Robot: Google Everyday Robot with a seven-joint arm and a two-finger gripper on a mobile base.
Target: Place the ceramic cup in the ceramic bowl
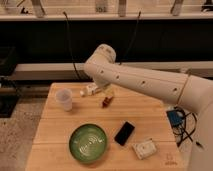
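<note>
The ceramic cup is small, pale and upright at the left of the wooden table. The ceramic bowl is wide and green with pale swirl rings, and sits near the front, below and right of the cup. My white arm reaches in from the right over the back of the table. My gripper hangs under the arm's end, right of the cup and behind the bowl, largely hidden by the arm. It holds nothing that I can see.
A white bottle with a label lies between the cup and the gripper. A small reddish-brown item lies under the gripper. A black phone and a white packet lie right of the bowl. Blue gear with cables sits off the right edge.
</note>
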